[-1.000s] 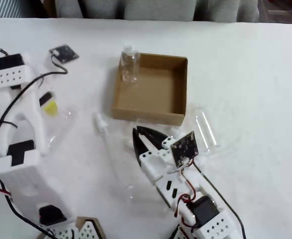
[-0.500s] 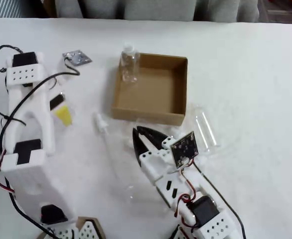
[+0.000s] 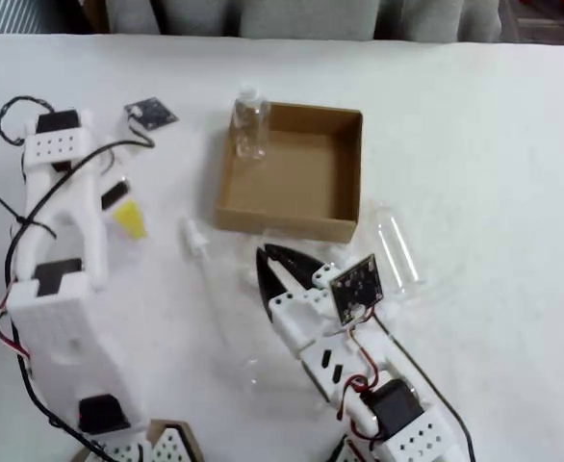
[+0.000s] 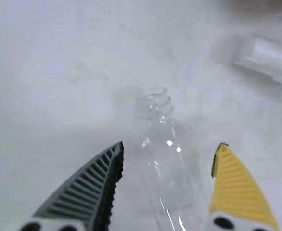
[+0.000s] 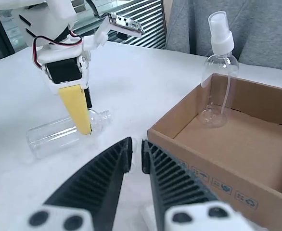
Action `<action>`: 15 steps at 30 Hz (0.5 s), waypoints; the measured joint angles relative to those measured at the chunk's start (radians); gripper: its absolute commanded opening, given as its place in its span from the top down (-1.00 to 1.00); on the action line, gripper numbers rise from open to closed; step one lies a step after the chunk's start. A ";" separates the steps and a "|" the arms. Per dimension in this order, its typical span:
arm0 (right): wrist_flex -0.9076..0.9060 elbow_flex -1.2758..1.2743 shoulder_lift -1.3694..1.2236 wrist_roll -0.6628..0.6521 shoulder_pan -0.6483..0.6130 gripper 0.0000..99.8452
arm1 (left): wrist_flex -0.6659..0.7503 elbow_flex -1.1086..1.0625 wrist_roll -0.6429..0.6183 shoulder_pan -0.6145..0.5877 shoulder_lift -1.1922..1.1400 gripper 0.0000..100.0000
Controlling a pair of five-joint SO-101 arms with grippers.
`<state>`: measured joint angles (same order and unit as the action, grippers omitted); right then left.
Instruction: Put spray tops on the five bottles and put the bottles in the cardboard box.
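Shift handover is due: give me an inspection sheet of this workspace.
Surface: white table.
Job's things: cardboard box holds one capped bottle, upright in a corner; uncapped bottle lying on the table; third bottle lying beside the box; loose spray top on the table.
Clutter: nothing seen.
Grippers: left pincer open, astride the uncapped bottle; right pincer shut, empty.
Cables: black cable looped by the left arm.
Surroundings: window blinds behind the table.
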<state>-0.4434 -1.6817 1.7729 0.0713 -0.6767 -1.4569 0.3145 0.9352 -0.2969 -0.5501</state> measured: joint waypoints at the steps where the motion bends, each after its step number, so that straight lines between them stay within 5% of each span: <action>1: 0.000 0.000 0.000 0.000 0.000 0.97 | 0.000 0.000 0.000 0.000 -0.006 0.41; 15: 0.000 0.000 0.000 0.000 0.000 0.97 | 0.074 0.000 0.000 -0.006 -0.018 0.41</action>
<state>-0.4434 -1.6817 1.7729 0.0713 -0.6767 -1.3832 0.3145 0.9352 -0.3030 -0.5685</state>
